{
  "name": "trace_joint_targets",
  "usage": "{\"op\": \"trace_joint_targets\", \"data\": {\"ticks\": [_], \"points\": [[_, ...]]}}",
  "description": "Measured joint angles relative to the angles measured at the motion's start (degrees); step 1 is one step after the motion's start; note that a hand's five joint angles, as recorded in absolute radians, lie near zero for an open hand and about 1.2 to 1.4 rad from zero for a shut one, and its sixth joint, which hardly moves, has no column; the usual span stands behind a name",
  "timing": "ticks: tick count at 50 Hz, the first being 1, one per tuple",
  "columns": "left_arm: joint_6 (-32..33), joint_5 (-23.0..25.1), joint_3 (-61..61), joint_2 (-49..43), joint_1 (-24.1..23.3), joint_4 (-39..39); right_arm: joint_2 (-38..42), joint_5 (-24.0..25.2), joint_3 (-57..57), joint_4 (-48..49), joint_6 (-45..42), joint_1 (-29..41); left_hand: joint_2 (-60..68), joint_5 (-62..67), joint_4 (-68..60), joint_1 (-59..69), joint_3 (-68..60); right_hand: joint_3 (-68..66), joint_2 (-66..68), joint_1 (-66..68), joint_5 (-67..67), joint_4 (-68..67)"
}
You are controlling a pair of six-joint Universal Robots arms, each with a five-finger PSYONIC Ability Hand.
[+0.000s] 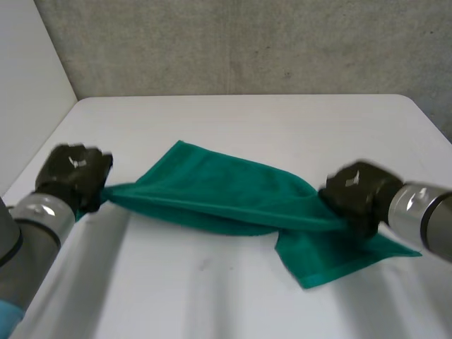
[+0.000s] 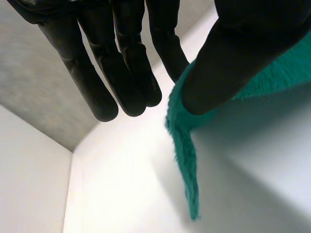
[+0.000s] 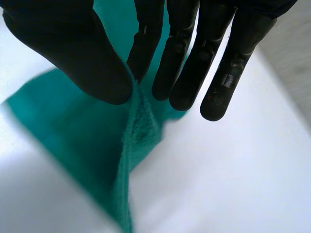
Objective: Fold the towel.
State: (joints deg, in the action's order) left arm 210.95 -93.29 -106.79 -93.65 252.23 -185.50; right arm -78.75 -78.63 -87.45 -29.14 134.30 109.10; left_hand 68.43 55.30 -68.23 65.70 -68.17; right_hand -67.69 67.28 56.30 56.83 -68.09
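Observation:
A green towel (image 1: 226, 194) hangs stretched between my two hands just above the white table (image 1: 233, 120), its far part and its near right corner lying on the tabletop. My left hand (image 1: 74, 173) pinches the towel's left end; in the left wrist view the thumb (image 2: 233, 63) presses the towel (image 2: 187, 145) against a finger. My right hand (image 1: 357, 194) grips the right end; in the right wrist view its thumb (image 3: 73, 53) and a finger clamp a ridge of the towel (image 3: 97, 145).
A grey wall (image 1: 247, 42) stands behind the table's far edge, and a pale wall panel (image 1: 28, 85) runs along the left side. Bare tabletop lies in front of and behind the towel.

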Motion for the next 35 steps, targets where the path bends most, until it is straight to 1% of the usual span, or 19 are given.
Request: {"op": "trace_joint_targets", "data": {"ticks": [3,4,5,6,7,9,12,15,17,18,21,23,24,26,27,28,29,32,35], "points": [[4.9,0.3,-0.9,-1.8,0.1,1.6,2.9,-0.2,-1.4,-1.3,-4.6,-0.1,0.0,0.0,0.0,0.0,0.0,0.0,0.0,0.0,0.0,0.0],[4.9,0.3,-0.9,-1.8,0.1,1.6,2.9,-0.2,-1.4,-1.3,-4.6,-0.1,0.0,0.0,0.0,0.0,0.0,0.0,0.0,0.0,0.0,0.0],[7.2,0.4,-0.4,-4.7,0.1,2.2,5.3,-0.4,-0.9,-1.1,-6.2,0.0,0.0,0.0,0.0,0.0,0.0,0.0,0.0,0.0,0.0,0.0],[7.2,0.4,-0.4,-4.7,0.1,2.2,5.3,-0.4,-0.9,-1.1,-6.2,0.0,0.0,0.0,0.0,0.0,0.0,0.0,0.0,0.0,0.0,0.0],[8.1,0.3,0.6,-6.9,0.1,2.4,6.5,-0.5,-0.3,-0.8,-6.5,0.0,0.0,0.0,0.0,0.0,0.0,0.0,0.0,0.0,0.0,0.0],[8.1,0.3,0.6,-6.9,0.1,2.4,6.5,-0.5,-0.3,-0.8,-6.5,0.0,0.0,0.0,0.0,0.0,0.0,0.0,0.0,0.0,0.0,0.0],[8.7,-0.2,11.5,-16.4,-0.3,2.2,12.7,-1.7,9.3,3.2,-2.3,0.4,0.1,0.0,-0.2,0.0,-0.1,0.0,0.3,0.0,0.0,0.0],[7.9,-0.5,21.6,-20.5,-1.3,1.8,15.0,-3.0,17.8,6.0,2.8,0.5,0.1,0.0,-0.3,0.0,-0.1,0.0,0.3,0.0,0.0,0.0],[7.3,-0.6,26.6,-22.0,-1.9,1.5,15.7,-3.6,21.6,7.4,5.1,0.6,0.1,0.0,-0.3,0.0,-0.1,0.0,0.3,0.0,0.0,0.0],[6.3,-0.6,32.6,-23.3,-2.6,0.5,16.3,-4.5,26.9,10.1,8.7,0.5,0.1,0.0,-0.3,0.0,-0.1,0.0,0.3,0.0,0.0,0.0],[3.9,-0.7,40.8,-24.2,-3.7,-3.3,16.4,-6.1,33.2,15.6,14.0,0.4,0.1,0.0,-0.3,0.0,-0.1,0.0,0.3,0.0,0.0,0.0],[1.2,-0.7,46.1,-24.0,-4.4,-8.8,16.0,-7.4,36.7,20.7,17.8,0.3,0.1,0.0,-0.3,0.0,-0.2,0.0,0.3,0.0,0.0,0.0],[-0.7,-0.8,48.4,-23.2,-4.7,-13.6,14.9,-8.3,38.1,25.6,20.6,0.2,0.1,0.0,-0.3,0.0,-0.2,0.0,0.3,0.0,0.0,0.0],[-2.6,-1.1,49.4,-22.0,-5.0,-19.2,13.1,-8.8,38.1,30.6,22.7,0.1,0.1,0.0,-0.3,0.0,-0.2,0.0,0.3,0.0,0.0,0.0],[-2.6,-1.1,49.4,-22.0,-5.0,-19.2,13.1,-8.8,38.1,30.6,22.7,0.1,0.1,0.0,-0.3,0.0,-0.2,0.0,0.3,0.0,0.0,0.0],[-3.7,-1.4,49.2,-20.9,-5.2,-22.9,11.8,-9.0,37.3,33.6,23.7,0.1,0.1,0.0,-0.3,0.0,-0.2,0.0,0.3,0.0,0.0,0.0],[-4.6,-1.7,48.3,-19.7,-5.4,-26.4,8.8,-8.9,34.7,38.9,25.0,0.0,0.1,0.0,-0.3,0.0,-0.2,0.0,0.3,0.0,0.0,0.0],[-5.0,-1.8,47.5,-19.1,-5.5,-27.8,7.7,-8.6,33.3,40.6,25.3,0.0,0.1,0.0,-0.3,0.0,-0.2,0.0,0.3,0.0,0.0,0.0],[-5.8,-2.3,41.7,-16.9,-5.7,-30.3,2.6,-6.5,26.1,46.0,25.8,0.0,0.2,0.0,-0.3,0.0,-0.2,0.0,0.3,0.0,0.0,0.0]]}}
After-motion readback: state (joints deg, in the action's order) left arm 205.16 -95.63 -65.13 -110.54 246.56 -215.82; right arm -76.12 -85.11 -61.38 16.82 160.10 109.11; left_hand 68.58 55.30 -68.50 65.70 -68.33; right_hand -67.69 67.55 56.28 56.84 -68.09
